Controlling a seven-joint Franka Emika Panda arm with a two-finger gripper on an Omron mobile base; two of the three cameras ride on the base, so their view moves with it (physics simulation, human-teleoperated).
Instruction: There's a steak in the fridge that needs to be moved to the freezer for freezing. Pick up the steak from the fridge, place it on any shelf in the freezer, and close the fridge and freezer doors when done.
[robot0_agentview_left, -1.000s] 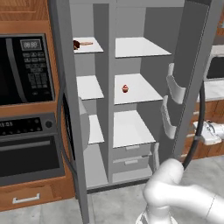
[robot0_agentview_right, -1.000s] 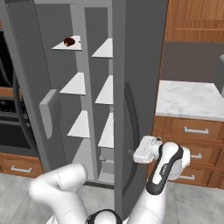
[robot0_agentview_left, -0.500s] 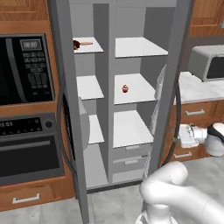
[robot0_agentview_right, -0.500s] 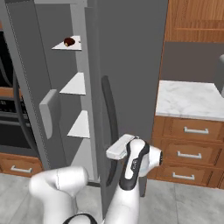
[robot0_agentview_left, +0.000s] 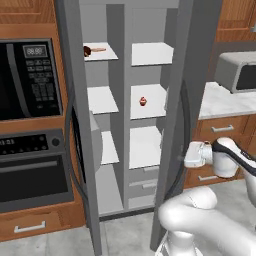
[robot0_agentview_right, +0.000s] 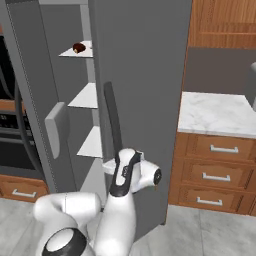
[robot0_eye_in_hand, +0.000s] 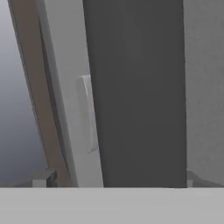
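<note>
Steak (robot0_agentview_left: 87, 50) sitting up on the top narrow shelf (robot0_agentview_left: 101, 52) of the freezer (robot0_agentview_left: 100, 125), near the left end, with a flat pale orange-tan strip (robot0_agentview_left: 98, 49) right beside it on the same board. Same dark lump showing from the right base camera too (robot0_agentview_right: 79, 48), on that top shelf.

Fridge (robot0_agentview_left: 147, 100) side half shut: wide fridge door (robot0_agentview_left: 187, 90) swung most of the way across, edge-on in the left base view and covering most of the wide compartment from the right base camera (robot0_agentview_right: 145, 90). Broad white shelves showing in the gap, tiny red cupcake-looking thing (robot0_agentview_left: 143, 102) on the middle one. Freezer door (robot0_agentview_left: 75, 125) standing well open on the left, with its inner bin (robot0_agentview_right: 56, 127) poking out.

Gripper (robot0_agentview_left: 186, 156) pressed up at the outer face of the fridge door, low down near the long dark vertical handle (robot0_agentview_right: 114, 120). Fingers spread wide, the handle between them. Hand camera basically nose-to-door: dark handle (robot0_eye_in_hand: 133, 92) running straight up the middle, grey door panel to its right, pale door edge and a brown cabinet strip to its left.

Microwave and oven stack (robot0_agentview_left: 30, 115) left of the unit, marble counter (robot0_agentview_right: 215, 112) with wood drawers on the right.
</note>
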